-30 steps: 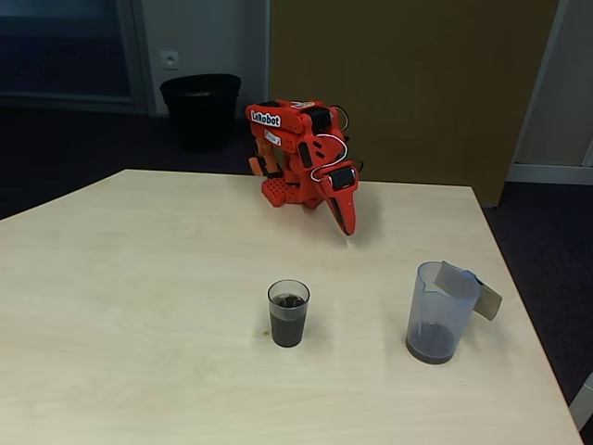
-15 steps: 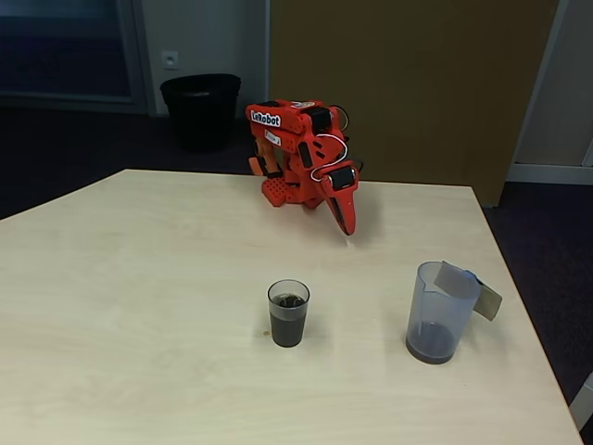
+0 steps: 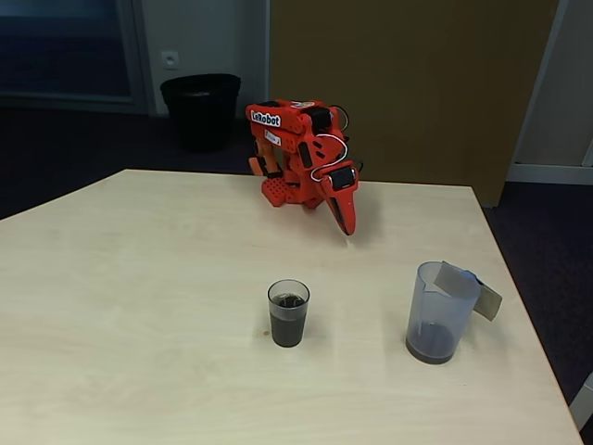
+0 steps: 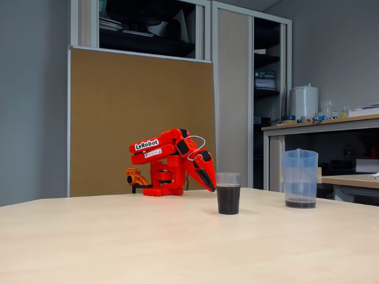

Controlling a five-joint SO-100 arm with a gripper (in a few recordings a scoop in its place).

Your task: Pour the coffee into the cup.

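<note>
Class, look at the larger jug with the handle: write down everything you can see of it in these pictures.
The jug is a translucent, bluish-grey plastic vessel, tapering downward, with a flat grey handle near its rim. It stands upright on the pale wooden table, to the right of the cup in both fixed views, apart from it. A shallow layer of dark coffee sits at its bottom. Nothing touches it but the table; the gripper rests far behind.

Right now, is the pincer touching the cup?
Apart. In a fixed view, bare table separates the pincer, folded near the arm's base, from the cup standing well in front of it.
</note>
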